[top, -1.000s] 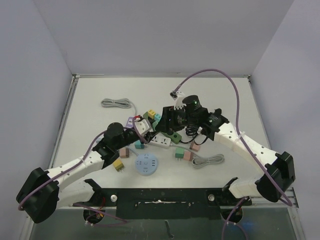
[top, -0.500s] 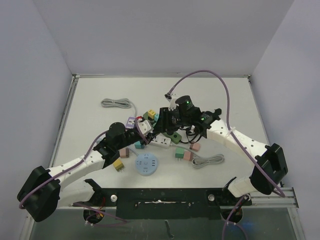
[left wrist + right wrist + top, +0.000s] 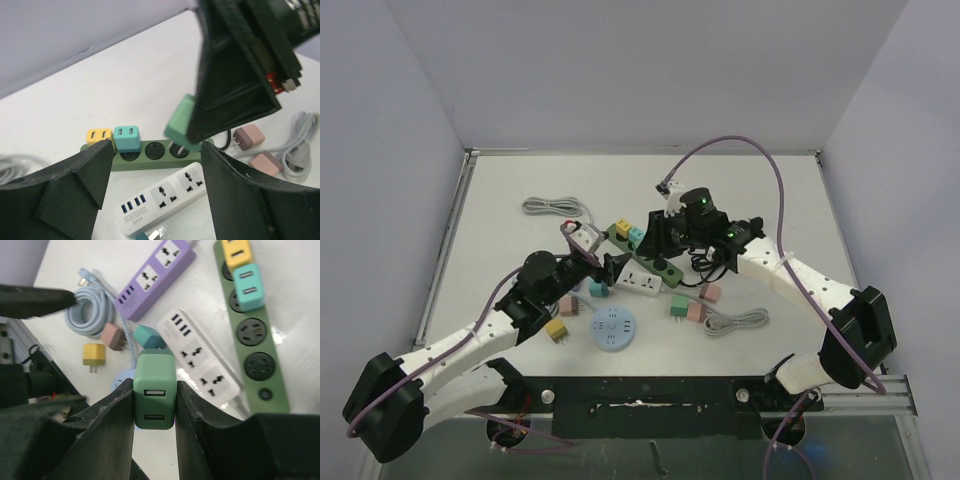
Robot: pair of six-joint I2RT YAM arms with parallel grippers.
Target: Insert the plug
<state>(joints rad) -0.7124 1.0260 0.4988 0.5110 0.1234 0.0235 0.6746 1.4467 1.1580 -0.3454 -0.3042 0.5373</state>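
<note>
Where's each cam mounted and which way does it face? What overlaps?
Top external: fixed above and behind the bases, looking down on the white table; left arm and right arm show whole.
Left wrist: on the left arm, looking forward between its open left fingers at the long green power strip and the right fingers gripping a green USB adapter.
Right wrist: on the right arm, looking down between its fingers, past that adapter, at the strips.
Shared: both wrist views show the adapter, green strip and white power strip.

White power strip (image 3: 642, 284) lies beside green power strip (image 3: 611, 231).
</note>
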